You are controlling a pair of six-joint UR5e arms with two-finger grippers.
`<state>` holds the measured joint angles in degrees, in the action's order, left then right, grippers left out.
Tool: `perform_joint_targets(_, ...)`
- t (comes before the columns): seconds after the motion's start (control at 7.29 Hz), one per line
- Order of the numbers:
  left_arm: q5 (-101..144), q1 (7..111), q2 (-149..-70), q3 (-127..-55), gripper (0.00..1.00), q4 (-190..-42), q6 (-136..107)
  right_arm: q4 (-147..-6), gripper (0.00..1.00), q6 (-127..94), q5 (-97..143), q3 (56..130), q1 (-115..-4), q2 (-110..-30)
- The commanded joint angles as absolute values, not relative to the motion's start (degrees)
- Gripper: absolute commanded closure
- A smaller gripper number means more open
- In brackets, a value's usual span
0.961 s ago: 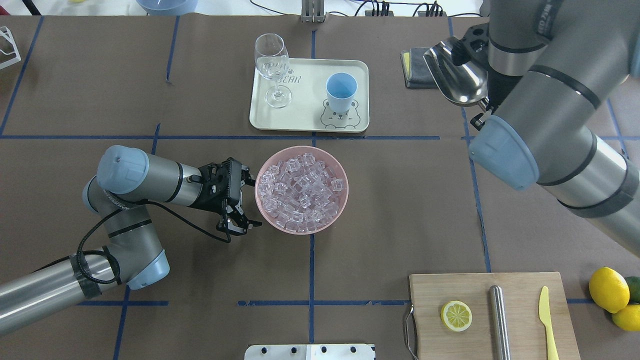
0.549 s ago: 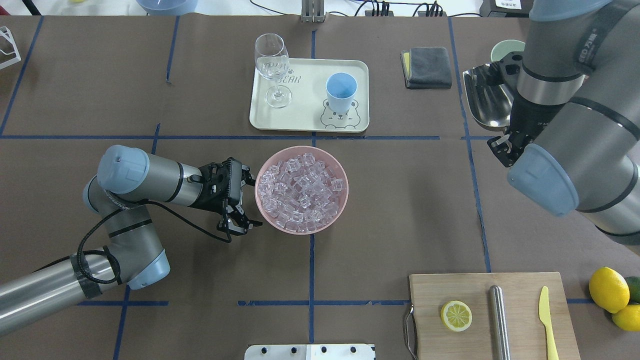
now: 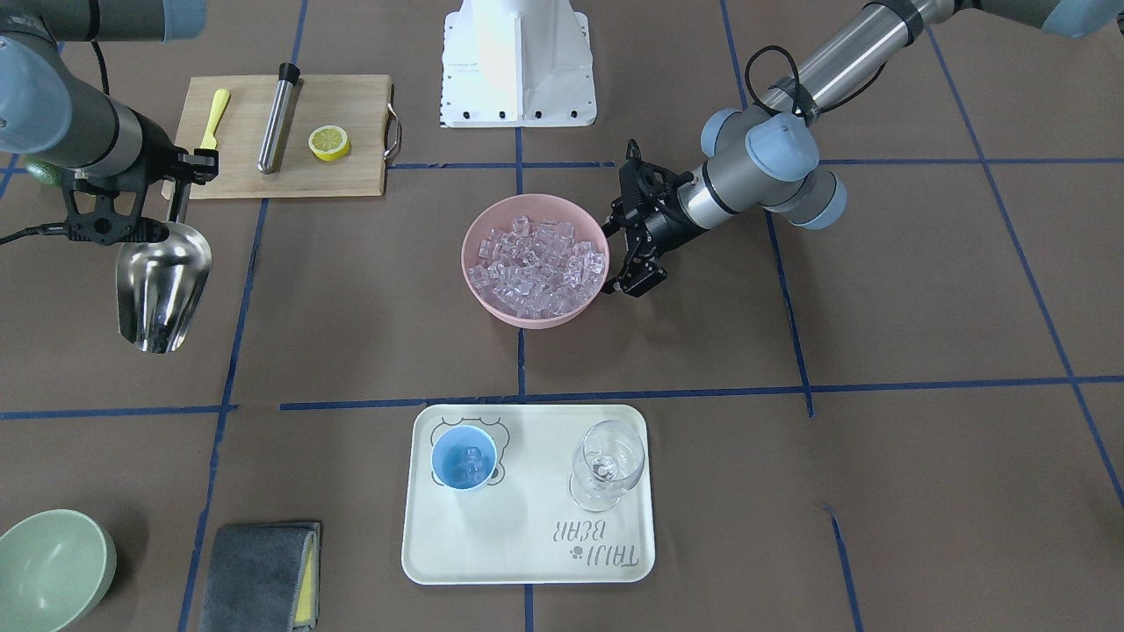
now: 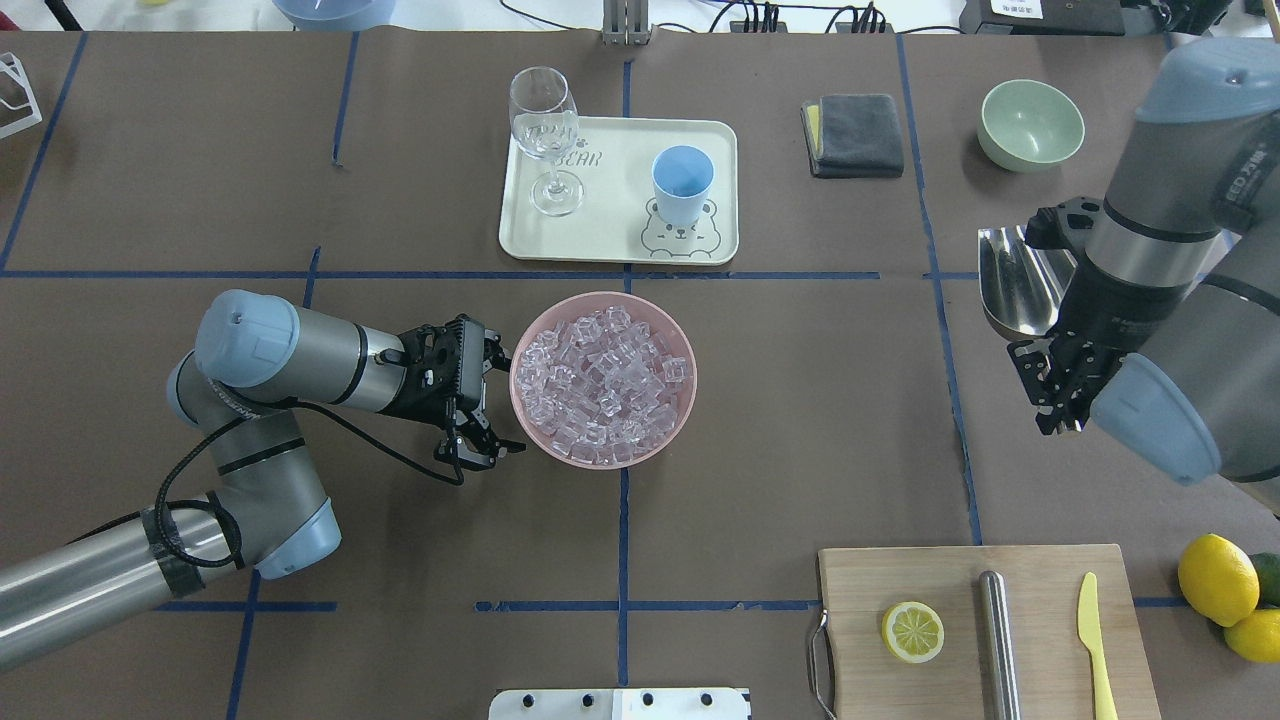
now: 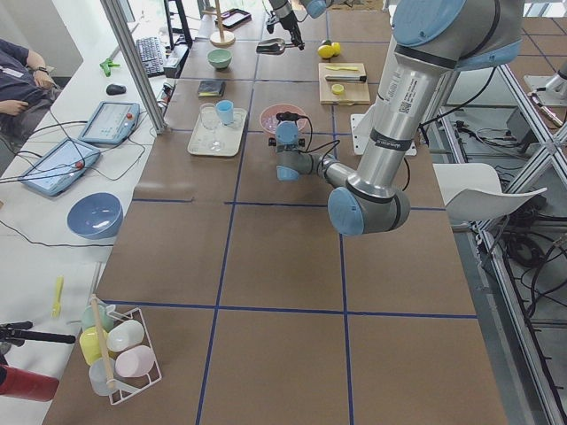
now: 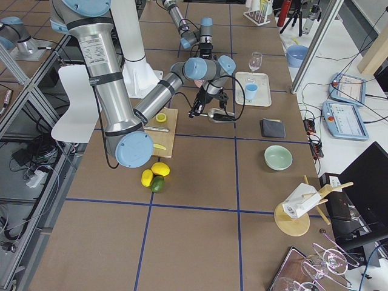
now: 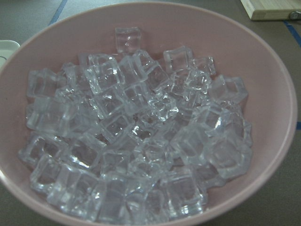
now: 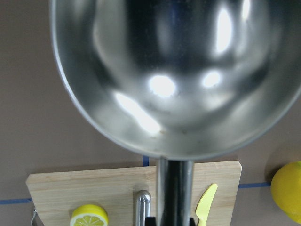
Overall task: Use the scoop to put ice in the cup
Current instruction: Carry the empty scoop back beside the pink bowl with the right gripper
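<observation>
Being judged stiff and slick, the scoop (image 3: 164,294) is being clamped at its rod handle (image 8: 174,188) by the right gripper (image 3: 186,175); left gripper (image 4: 485,450) unclear.

I see bright, even light from above on the 4 fixed feeds, with only faint, soft shadows on the table (image 4: 800,420). White glare spots burn on the scoop (image 8: 169,70), which is blurred close up. The ice (image 7: 141,136) looks dim, soft.
</observation>
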<state>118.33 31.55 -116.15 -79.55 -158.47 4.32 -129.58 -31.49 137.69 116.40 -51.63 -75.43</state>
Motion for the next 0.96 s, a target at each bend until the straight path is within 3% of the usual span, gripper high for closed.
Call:
perform_joint_targets(0.0,118.3,31.55,-116.1,-79.63,0.01,-158.38,4.39,-117.56,1.0,-38.3,139.48,115.15,-50.63,-82.59)
perform_joint_targets(0.41,118.3,31.55,-115.75,-79.54,0.01,-158.38,4.39,-103.49,1.0,-44.45,140.89,114.17,-47.22,-89.11)
perform_joint_targets(0.82,118.13,31.55,-115.75,-79.54,0.01,-158.38,4.48,-94.95,1.0,-45.35,138.78,109.01,-43.34,-89.91)
